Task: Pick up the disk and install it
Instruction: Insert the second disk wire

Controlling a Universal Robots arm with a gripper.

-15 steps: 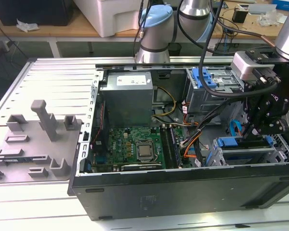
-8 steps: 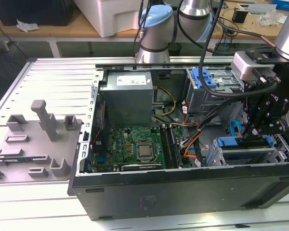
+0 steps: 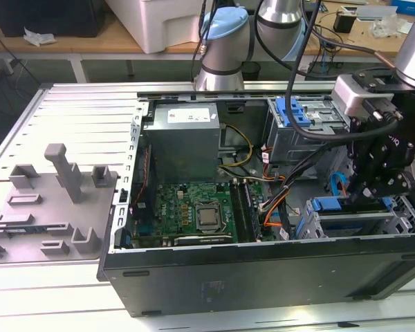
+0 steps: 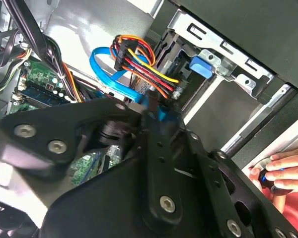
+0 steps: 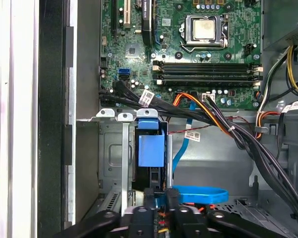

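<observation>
The disk (image 5: pixel 151 148) stands on edge in a slot of the grey drive cage (image 5: pixel 111 158) at the case's front corner, its blue bracket facing up. My gripper (image 5: pixel 159 198) is opening at the disk's near end, with blue cable showing between the black fingers (image 5: pixel 171 196). In the second wrist view the gripper (image 4: pixel 154 110) is at the flat blue cable, beside a bundle of coloured wires. In the exterior view the gripper (image 3: pixel 368 199) hangs over the cage at the exterior view's right, and the disk's blue end (image 3: pixel 328 205) pokes out toward the motherboard.
The open case holds a power-supply box (image 3: pixel 183 138), a motherboard (image 3: pixel 194 211) and an upper cage with a blue latch (image 3: pixel 301 121). Black and orange cables (image 5: pixel 208 111) and a blue flat cable (image 5: pixel 198 193) run close by. A hand (image 4: pixel 283 171) rests outside the case.
</observation>
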